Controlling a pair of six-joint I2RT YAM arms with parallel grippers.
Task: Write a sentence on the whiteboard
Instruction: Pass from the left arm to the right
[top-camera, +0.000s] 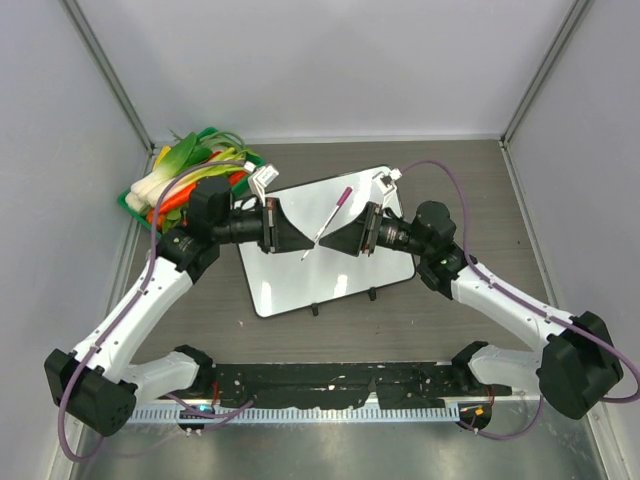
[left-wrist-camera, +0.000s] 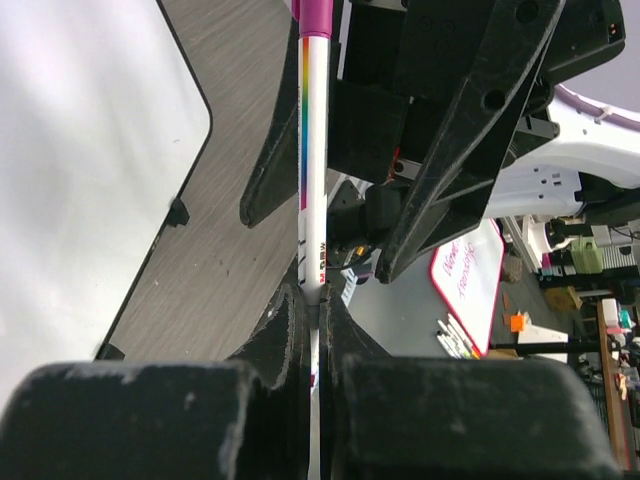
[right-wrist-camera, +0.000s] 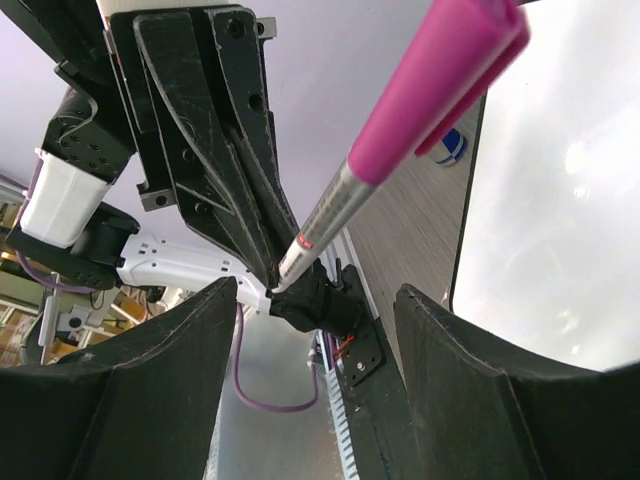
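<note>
Left jaws pinch one pink-capped marker over one whiteboard; right jaws gape empty beside it.

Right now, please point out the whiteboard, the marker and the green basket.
whiteboard (top-camera: 300, 285), top view, bare white surface near its front edge.
marker (left-wrist-camera: 314, 150), left wrist view, white barrel below the pink cap.
green basket (top-camera: 127, 201), top view, its left rim corner.

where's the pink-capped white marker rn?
Top view, centre: the marker is held over the glossy white whiteboard, lower end clamped in the jaws of the left gripper, pink cap near the right gripper.
</note>
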